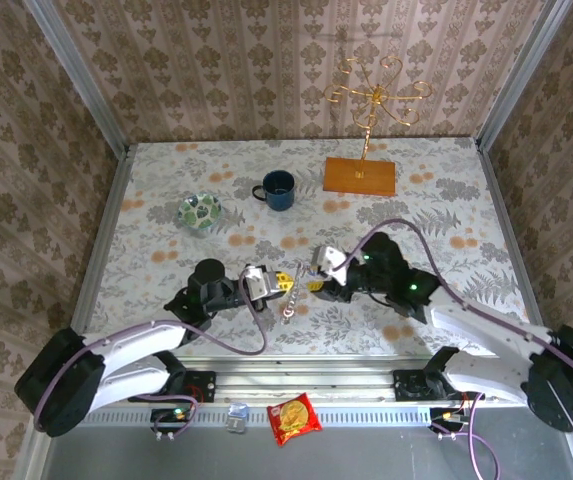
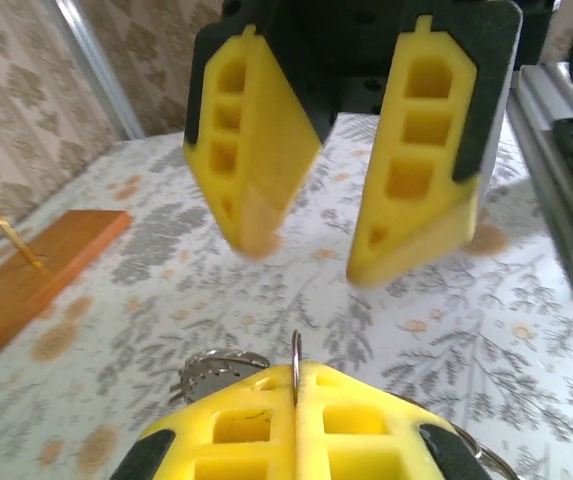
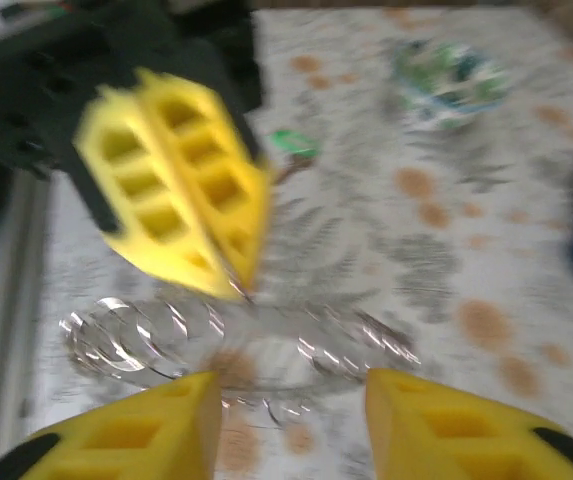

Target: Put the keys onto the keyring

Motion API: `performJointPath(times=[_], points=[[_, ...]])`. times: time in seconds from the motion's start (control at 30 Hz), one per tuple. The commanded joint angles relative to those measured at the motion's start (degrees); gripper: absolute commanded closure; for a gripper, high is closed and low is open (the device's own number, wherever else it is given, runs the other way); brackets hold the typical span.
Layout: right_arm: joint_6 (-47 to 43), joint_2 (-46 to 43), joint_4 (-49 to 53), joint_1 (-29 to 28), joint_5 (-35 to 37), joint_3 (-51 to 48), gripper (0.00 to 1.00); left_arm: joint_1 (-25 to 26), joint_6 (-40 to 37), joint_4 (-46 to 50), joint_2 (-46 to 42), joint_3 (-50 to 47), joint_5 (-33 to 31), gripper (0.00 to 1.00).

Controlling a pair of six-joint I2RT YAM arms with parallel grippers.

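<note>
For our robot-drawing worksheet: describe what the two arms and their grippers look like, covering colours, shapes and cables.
The left arm and right arm have white link shells, black joints and rounded black bases. A lilac cable loops along each. The left gripper and right gripper have black bodies; their fingers are yellow wedge-shaped blocks with rectangular cut-outs.

Shiny coiled keyring (image 3: 116,335) pinched in the left claw (image 2: 296,385) — green key (image 3: 291,142) lying beyond.
</note>
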State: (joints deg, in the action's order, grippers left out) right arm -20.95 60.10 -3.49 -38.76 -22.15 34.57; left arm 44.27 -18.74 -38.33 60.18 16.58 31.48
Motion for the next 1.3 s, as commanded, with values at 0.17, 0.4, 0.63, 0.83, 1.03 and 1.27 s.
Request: performJointPath(times=[0.17,0.4,0.63,0.83,1.03,1.27], points=[[26.0,-7.3,-10.8,1.4,15.2,-4.2,0.34,0.1,2.3,10.6,-12.6,1.1,-14.5,1.0],[44.3,-3.8,-16.3,1.4,18.2,-5.0,0.47,-1.7,7.2,19.7,-19.2,3.5,-21.9,1.0],[44.7,13.6,-2.7,-2.0,15.9,10.0,0.53,-8.2,12.9,25.7,-21.8,6.2,-29.3,1.0],[42.9,31.4,7.1,-7.4,16.0,26.6,0.52,-16.0,17.3,32.5,-23.4,9.1,-35.9,1.0],[41.9,46.3,16.1,-13.0,16.3,41.8,0.49,-24.9,24.7,36.9,-26.2,9.0,-45.2,1.0],[39.2,59.1,20.9,-18.3,20.4,55.1,0.45,-33.7,31.6,39.3,-30.2,6.9,-51.8,1.0]])
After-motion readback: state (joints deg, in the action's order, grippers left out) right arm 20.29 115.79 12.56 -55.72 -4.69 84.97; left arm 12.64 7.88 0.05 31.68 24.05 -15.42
